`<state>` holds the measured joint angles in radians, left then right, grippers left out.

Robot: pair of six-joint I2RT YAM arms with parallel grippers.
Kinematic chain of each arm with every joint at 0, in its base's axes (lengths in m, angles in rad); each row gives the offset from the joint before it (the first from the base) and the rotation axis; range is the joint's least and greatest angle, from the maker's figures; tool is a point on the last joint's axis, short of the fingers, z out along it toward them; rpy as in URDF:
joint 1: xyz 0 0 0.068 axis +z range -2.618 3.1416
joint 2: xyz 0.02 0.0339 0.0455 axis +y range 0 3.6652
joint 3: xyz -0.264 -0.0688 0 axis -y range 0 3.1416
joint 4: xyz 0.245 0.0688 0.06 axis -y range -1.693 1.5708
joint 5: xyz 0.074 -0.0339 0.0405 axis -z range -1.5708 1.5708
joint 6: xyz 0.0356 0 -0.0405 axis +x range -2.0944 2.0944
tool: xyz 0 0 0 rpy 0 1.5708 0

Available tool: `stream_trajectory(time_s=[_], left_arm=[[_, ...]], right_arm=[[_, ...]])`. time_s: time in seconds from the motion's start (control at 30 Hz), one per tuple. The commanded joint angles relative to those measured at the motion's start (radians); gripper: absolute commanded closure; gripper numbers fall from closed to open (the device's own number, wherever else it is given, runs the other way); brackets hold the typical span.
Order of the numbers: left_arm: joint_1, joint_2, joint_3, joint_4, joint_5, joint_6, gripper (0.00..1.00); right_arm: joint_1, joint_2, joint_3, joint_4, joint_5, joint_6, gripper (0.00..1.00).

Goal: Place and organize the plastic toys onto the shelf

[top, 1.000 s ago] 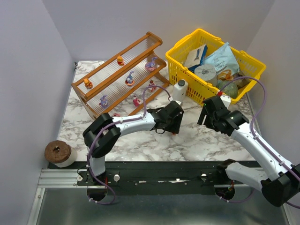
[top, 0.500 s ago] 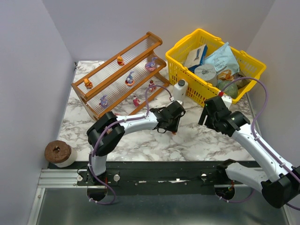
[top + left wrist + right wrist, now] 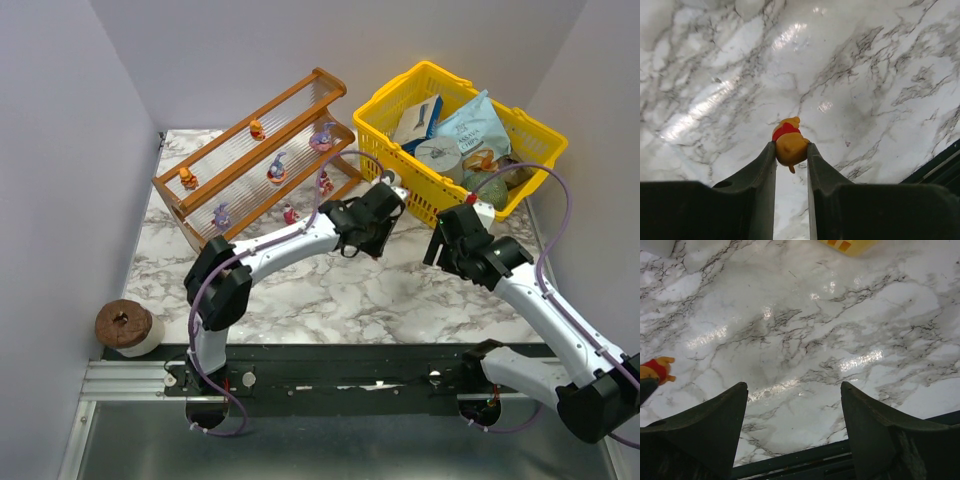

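Several plastic toys [image 3: 277, 167] were seen spaced along the tiers of the shelf [image 3: 290, 100], upright and apart, presumably so that each could be given its own spot. One more, an orange figurine [image 3: 789, 141] in a red top, was pinched by its head between the fingers of the left gripper [image 3: 791, 150], which were closed tightly on it. It was held above the marble table [image 3: 300, 290], between the shelf and the yellow basket [image 3: 385, 100], a grip judged secure enough for carrying to a free tier. The right gripper [image 3: 792, 390] was held wide apart and empty over bare marble, seemingly to stay clear
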<state>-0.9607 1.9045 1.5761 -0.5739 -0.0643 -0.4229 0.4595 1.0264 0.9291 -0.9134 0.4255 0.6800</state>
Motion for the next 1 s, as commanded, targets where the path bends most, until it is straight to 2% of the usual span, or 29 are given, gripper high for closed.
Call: stream_trajectory(time_s=[0.0,0.17,0.37,0.5,0.6,0.77,0.87,0.9,0.97], left_arm=[[0.092,-0.09,0.174,-0.211,0.096,0.227,1.0],[0.193,-0.122,0.402,-0.418,0.181,0.364,1.0],[0.289,-0.059,0.758,-0.595,0.164,0.444,1.0],[0.43,-0.035,0.898,-0.595,0.213,0.438,1.0],[0.482,-0.022,0.949,-0.583,0.234,0.449,1.0],[0.559,-0.032,0.935,-0.528,0.248,0.481,1.0],[0.583,-0.027,0.937,-0.518,0.273,0.481,1.0],[0.586,-0.024,0.935,-0.515,0.282,0.481,1.0],[0.591,-0.027,0.935,-0.512,0.308,0.469,1.0]], right_arm=[[-0.013,0.009,0.025,0.036,0.032,-0.028,0.18],[-0.021,0.032,0.048,0.062,0.036,-0.049,0.18],[-0.027,0.078,0.088,0.094,0.042,-0.082,0.18],[-0.032,0.116,0.12,0.12,0.032,-0.099,0.18],[-0.033,0.156,0.143,0.137,0.012,-0.112,0.18],[-0.033,0.19,0.197,0.211,-0.051,-0.183,0.18],[-0.032,0.161,0.185,0.371,-0.206,-0.302,0.19],[-0.032,0.141,0.179,0.428,-0.275,-0.394,0.18],[-0.03,0.132,0.181,0.575,-0.507,-0.462,0.18]])
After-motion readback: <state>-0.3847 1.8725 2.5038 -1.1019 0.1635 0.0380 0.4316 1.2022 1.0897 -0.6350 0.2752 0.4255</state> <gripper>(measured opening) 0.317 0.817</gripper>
